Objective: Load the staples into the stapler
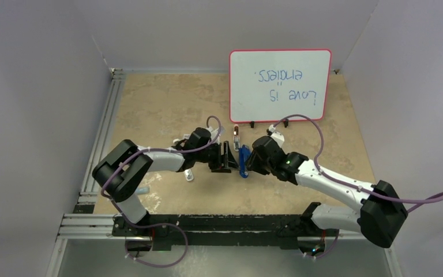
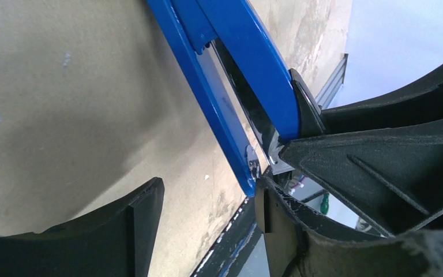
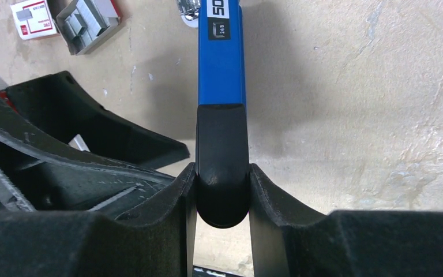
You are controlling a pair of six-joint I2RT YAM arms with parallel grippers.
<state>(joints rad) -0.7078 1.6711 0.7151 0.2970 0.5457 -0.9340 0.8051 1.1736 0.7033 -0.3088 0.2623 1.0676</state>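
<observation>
The stapler [image 1: 243,160], blue on top with a black rear end, is held up above mid-table. My right gripper [image 1: 250,164] is shut on its black rear end; in the right wrist view the fingers [image 3: 221,193] clamp both sides of it, with the blue top [image 3: 221,63] running away from them. My left gripper [image 1: 226,157] is open and empty just left of the stapler. In the left wrist view [image 2: 207,225], the stapler's blue parts [image 2: 248,63] stand slightly apart, ending by one fingertip [image 2: 282,225]. The grey staples [image 3: 86,26] lie in an open tray beyond the stapler.
A little red-and-white box [image 3: 32,17] lies beside the staples. A whiteboard [image 1: 280,85] stands at the back. A white oblong bar [image 1: 188,175] lies under the left arm. Aluminium rails [image 1: 101,144] edge the table on the left and at the front.
</observation>
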